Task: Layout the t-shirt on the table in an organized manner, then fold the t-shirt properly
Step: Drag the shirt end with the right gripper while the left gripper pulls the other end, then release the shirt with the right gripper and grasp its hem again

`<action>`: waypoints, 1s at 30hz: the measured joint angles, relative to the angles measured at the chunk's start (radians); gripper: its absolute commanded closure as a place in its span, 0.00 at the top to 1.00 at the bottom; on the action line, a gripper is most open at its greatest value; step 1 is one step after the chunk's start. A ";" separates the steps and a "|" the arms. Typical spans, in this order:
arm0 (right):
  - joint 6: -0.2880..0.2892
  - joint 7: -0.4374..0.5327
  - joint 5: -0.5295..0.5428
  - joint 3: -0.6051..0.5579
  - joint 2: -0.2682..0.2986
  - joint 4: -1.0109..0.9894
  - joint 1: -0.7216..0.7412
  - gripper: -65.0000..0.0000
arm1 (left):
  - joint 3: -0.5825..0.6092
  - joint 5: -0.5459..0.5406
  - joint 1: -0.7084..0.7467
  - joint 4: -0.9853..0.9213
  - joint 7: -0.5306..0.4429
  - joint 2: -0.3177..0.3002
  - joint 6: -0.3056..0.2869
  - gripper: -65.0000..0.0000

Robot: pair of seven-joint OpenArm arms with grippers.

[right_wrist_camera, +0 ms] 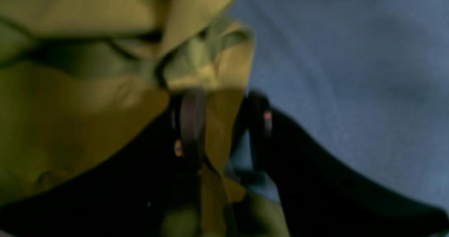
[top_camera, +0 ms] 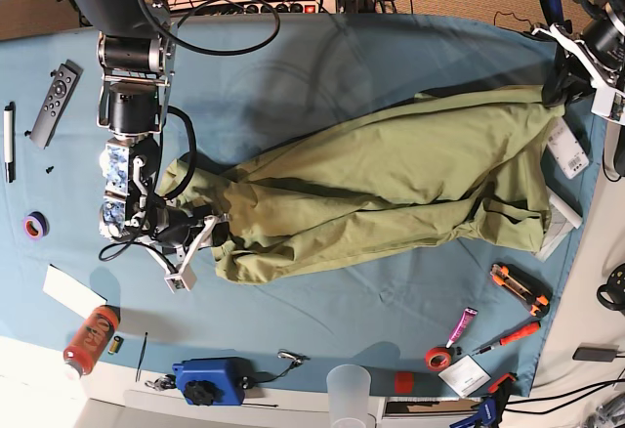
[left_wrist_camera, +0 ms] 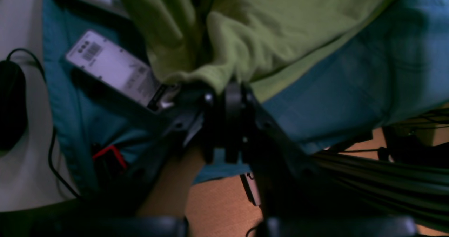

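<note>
t-shirt: you are seeing it lying stretched and rumpled across the middle of the table, reaching toward both side edges
left gripper: you are watching it pinching the t-shirt's edge with jaws closed, near the table's edge beside a white labelled box
right gripper: you are seeing its jaws standing apart, a fold of the t-shirt lying between them

Bare light-blue cloth-covered table lies open beyond the rumpled olive-green cotton t-shirt, while the near edge is crowded by a blue box, translucent plastic cup and orange-handled tools.
</note>
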 measured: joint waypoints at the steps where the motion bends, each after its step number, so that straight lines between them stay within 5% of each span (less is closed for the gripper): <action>1: -0.001 0.009 -0.003 0.000 -0.002 0.000 -0.003 0.17 | 0.000 0.000 0.000 0.000 0.000 0.000 0.000 0.00; 3: -0.002 0.026 -0.016 0.001 -0.003 0.000 -0.008 0.00 | 0.000 0.000 0.001 0.000 0.000 0.000 0.000 0.00; 10: -0.081 0.205 -0.167 -0.001 -0.001 -0.008 0.005 0.00 | 0.000 -0.001 0.001 0.000 0.000 0.000 0.000 0.00; 21: -0.227 0.396 -0.256 0.000 0.006 -0.005 0.269 0.00 | 0.000 -0.049 -0.001 0.000 -0.013 0.000 -0.001 0.00; 26: -0.222 0.397 -0.292 0.000 -0.002 -0.006 0.303 0.01 | 0.000 -0.042 0.000 0.000 -0.052 0.000 0.000 0.30; 30: -0.180 0.361 -0.293 0.000 0.003 -0.006 0.300 0.09 | 0.000 -0.042 0.000 0.000 -0.053 0.001 0.000 0.32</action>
